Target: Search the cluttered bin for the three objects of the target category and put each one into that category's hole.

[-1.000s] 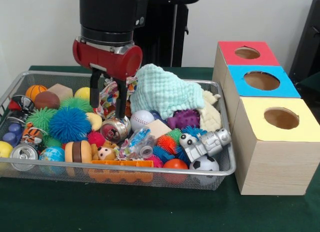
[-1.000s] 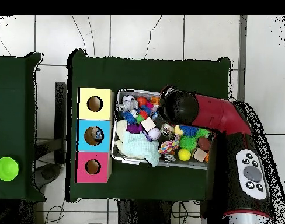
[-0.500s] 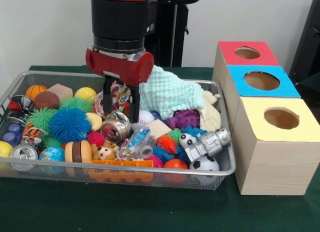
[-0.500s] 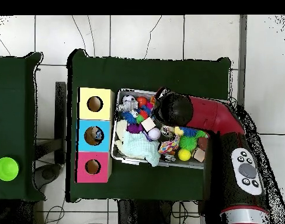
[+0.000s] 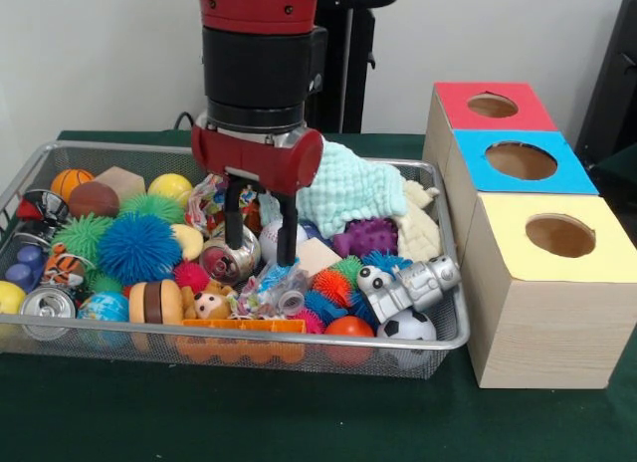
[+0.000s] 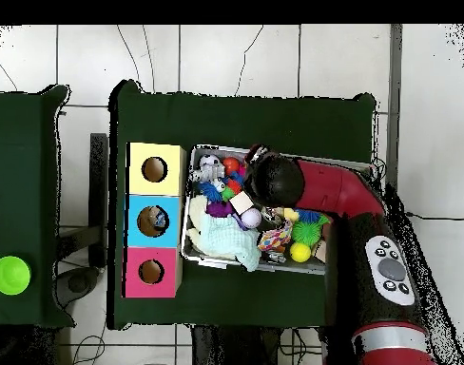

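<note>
Hanging low over the middle of the wire bin (image 5: 438,345), the end effector (image 5: 259,235) has its two dark fingers (image 5: 233,215) spread apart and empty, straddling the spot where a crushed silver can (image 5: 225,261) lies against a white baseball (image 5: 271,240). One finger hangs over the can, the other comes down by the baseball and a tan wooden block (image 5: 316,255).

By my reading the search is in its picking step, with the clear crinkled wrapper the likely target; nothing is gripped yet. Next the fingers would need to drop a little and settle either side of the wrapper before closing, without catching the can just behind.

That can looks dented, shiny and tipped on its side, so it may slip. A second can (image 5: 45,309) sits near the bin's front corner, away from the coloured boxes (image 5: 518,161) standing on the desk (image 5: 119,412).
</note>
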Controlling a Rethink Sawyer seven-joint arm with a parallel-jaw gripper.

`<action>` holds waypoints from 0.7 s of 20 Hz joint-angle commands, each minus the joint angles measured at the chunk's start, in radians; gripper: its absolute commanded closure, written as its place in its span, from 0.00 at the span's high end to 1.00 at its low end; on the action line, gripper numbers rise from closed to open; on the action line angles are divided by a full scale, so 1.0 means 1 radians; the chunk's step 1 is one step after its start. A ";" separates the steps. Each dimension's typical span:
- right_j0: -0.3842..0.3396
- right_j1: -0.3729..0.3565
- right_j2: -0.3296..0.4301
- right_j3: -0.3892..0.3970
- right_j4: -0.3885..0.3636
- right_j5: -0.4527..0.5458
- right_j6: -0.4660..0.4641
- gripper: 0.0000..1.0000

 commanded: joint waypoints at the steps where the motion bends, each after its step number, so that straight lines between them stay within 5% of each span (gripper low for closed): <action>1: -0.005 0.068 0.084 0.079 -0.063 -0.065 -0.046 1.00; 14: -0.043 0.116 0.135 0.048 -0.098 -0.107 -0.075 1.00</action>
